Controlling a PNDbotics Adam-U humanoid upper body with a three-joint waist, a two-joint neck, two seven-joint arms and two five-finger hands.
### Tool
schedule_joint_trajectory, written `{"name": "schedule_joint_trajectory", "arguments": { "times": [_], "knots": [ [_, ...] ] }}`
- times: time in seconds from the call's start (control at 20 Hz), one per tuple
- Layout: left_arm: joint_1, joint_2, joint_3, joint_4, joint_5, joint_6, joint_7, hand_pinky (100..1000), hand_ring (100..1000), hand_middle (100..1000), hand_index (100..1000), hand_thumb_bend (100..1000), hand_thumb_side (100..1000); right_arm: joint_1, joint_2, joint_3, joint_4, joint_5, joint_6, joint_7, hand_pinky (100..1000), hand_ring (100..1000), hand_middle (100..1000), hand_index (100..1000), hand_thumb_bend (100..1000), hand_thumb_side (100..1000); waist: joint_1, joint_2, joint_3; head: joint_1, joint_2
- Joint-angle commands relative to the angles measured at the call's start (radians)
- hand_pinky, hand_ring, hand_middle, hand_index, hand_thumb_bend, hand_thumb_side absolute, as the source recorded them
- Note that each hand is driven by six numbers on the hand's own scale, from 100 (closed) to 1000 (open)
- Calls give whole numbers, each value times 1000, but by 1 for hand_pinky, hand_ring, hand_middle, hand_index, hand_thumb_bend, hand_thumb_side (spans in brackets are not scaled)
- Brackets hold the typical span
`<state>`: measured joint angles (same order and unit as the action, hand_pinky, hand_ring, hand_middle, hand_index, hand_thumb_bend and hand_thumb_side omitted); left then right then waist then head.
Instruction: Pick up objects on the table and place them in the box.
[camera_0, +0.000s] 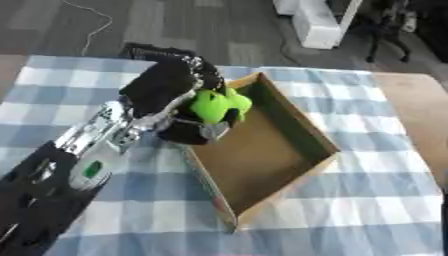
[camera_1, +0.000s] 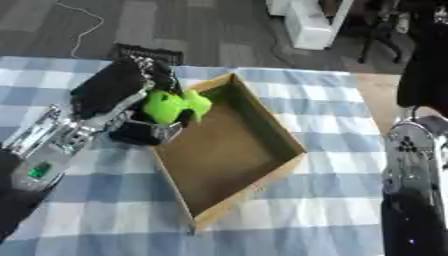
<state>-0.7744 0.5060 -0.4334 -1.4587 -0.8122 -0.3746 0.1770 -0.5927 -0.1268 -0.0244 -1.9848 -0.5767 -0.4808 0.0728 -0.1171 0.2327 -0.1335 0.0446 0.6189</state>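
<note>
A bright green object (camera_0: 216, 106) is being gripped in the curled fingers of the left hand (camera_0: 171, 100) and held over the far-left wall of the box (camera_0: 289, 130) — nothing is yet lying inside — so release is pending.

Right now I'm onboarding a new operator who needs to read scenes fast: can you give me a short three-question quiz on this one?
1. True or false: the robot's left hand has its fingers curled round the bright green soft toy.
2. Where is the toy relative to the shallow brown cardboard box? A) lying on the box floor B) held at the box's far-left rim C) on the blue and white checked tablecloth right of the box
3. Fill in: the box's floor holds ____ objects.

Key: 1 true; 2 B; 3 no.
</note>
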Motion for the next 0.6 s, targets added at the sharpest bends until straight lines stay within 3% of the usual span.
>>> {"name": "schedule_joint_trajectory", "arguments": {
  "times": [0.05, 0.1, 0.15, 0.2, 0.25, 0.3, 0.35, 0.6],
  "knots": [
    [-33, -17, -1, 63, -7, -100, 49, 100, 255, 300, 375, 100, 568, -29, 4, 6, -15, -14, 7, 7, 557, 518, 500, 622, 100, 739, 4, -12, -10, 23, -12],
    [-35, -19, -4, 88, -24, -124, 37, 373, 528, 671, 662, 100, 734, -32, 5, 8, -15, -16, 8, 11, 556, 518, 500, 622, 100, 739, 6, -11, -13, 26, -11],
    [-37, -23, -2, 112, -44, -136, 15, 621, 661, 809, 771, 100, 803, -33, 6, 10, -15, -18, 10, 14, 556, 518, 500, 622, 100, 739, 7, -10, -14, 28, -10],
    [-39, -25, 1, 135, -68, -133, -17, 865, 757, 890, 840, 183, 845, -34, 7, 10, -15, -20, 11, 15, 556, 518, 500, 622, 100, 749, 8, -10, -16, 31, -8],
    [-40, -27, 6, 147, -87, -125, -48, 952, 819, 944, 886, 202, 879, -35, 7, 10, -15, -21, 11, 16, 556, 517, 500, 622, 100, 739, 10, -10, -16, 33, -6],
    [-37, -24, 11, 151, -101, -111, -84, 1000, 906, 1000, 930, 196, 939, -36, 6, 9, -15, -23, 11, 15, 556, 517, 500, 622, 100, 738, 13, -10, -15, 32, -2],
    [-34, -21, 16, 146, -107, -96, -117, 1000, 932, 1000, 953, 223, 985, -37, 4, 8, -15, -24, 11, 13, 556, 517, 500, 622, 100, 737, 15, -11, -15, 31, 0],
    [22, 43, 85, 2, -1, -9, -192, 1000, 937, 1000, 972, 211, 1000, -37, -15, 5, -15, -22, 9, 7, 557, 516, 499, 620, 100, 736, 32, -16, 1, 13, 21]
  ]
}}
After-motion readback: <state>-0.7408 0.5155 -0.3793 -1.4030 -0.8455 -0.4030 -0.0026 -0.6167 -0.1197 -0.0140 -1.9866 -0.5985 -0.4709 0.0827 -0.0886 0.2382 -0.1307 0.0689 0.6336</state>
